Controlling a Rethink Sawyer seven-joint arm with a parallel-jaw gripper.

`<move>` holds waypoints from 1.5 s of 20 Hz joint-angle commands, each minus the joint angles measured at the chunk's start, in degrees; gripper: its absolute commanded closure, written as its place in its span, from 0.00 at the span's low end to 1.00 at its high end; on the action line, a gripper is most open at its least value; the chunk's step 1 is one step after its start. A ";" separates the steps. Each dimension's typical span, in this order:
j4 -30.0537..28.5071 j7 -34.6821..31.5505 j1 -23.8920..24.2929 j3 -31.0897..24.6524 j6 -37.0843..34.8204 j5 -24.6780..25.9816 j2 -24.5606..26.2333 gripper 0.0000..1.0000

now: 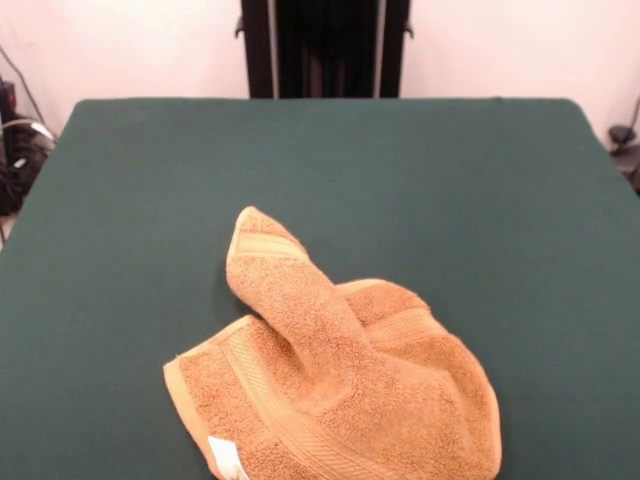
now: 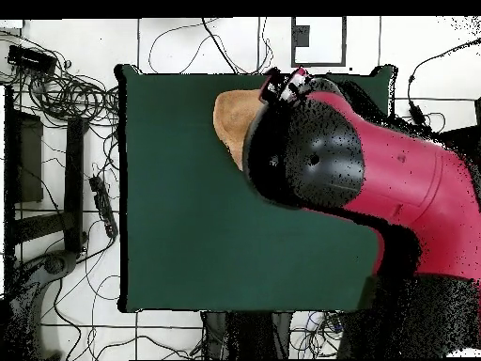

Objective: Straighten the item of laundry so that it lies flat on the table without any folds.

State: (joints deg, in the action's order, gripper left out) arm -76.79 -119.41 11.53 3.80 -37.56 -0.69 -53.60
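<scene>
The orange-tan towel (image 1: pixel 330 390) lies crumpled on the dark green table (image 1: pixel 120 200), near the front edge at the middle. One banded corner is folded over the rest and points toward the far left. A second fold bunches on its right side. A small white care tag (image 1: pixel 226 457) shows at its near left edge. In the overhead view only a tan part of the towel (image 2: pixel 228 117) shows near the table's (image 2: pixel 207 226) top edge; the red and black arm (image 2: pixel 376 179) covers the rest. The gripper end (image 2: pixel 287 86) sits high over the towel; the front view shows no gripper.
The black pedestal (image 1: pixel 325 48) stands at the table's far side. Cables and black gear (image 1: pixel 12 150) lie off the table's left edge. In the overhead view, tangled cables (image 2: pixel 66 94) and a power strip (image 2: pixel 103 202) lie on the floor to the left.
</scene>
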 commanded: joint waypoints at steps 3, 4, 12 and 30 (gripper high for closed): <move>-11.41 -9.72 -1.59 -1.89 0.88 -1.39 7.69 0.00; -11.50 -7.76 -0.74 -3.12 1.10 -1.63 7.97 0.00; -12.07 2.41 5.37 -11.65 7.38 -0.65 11.04 0.00; -10.94 3.98 8.65 -17.53 8.49 3.95 12.35 0.00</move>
State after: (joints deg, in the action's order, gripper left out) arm -79.53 -119.41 22.21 -5.65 -29.03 0.94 -41.70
